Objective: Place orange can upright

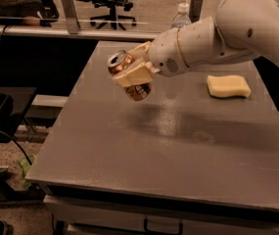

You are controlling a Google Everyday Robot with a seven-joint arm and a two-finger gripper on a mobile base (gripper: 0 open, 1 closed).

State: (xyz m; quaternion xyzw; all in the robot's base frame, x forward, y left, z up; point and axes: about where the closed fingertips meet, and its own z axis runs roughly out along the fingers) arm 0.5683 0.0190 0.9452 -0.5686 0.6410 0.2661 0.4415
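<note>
My gripper point(133, 73) is shut on the orange can point(140, 90) and holds it in the air above the left-middle of the grey table point(168, 146). The can is copper-orange with a silver top rim point(117, 61). It is tilted, with the top pointing up and to the left and the base down and to the right. The pale fingers point(135, 74) wrap across the can's middle. The can does not touch the table; its dark shadow lies on the table just below it.
A yellow sponge point(228, 86) lies on the table at the right. A clear water bottle with a white cap point(181, 14) stands at the far edge, partly behind my arm. Office chairs and a rail stand beyond the table. The table's left edge drops to the floor.
</note>
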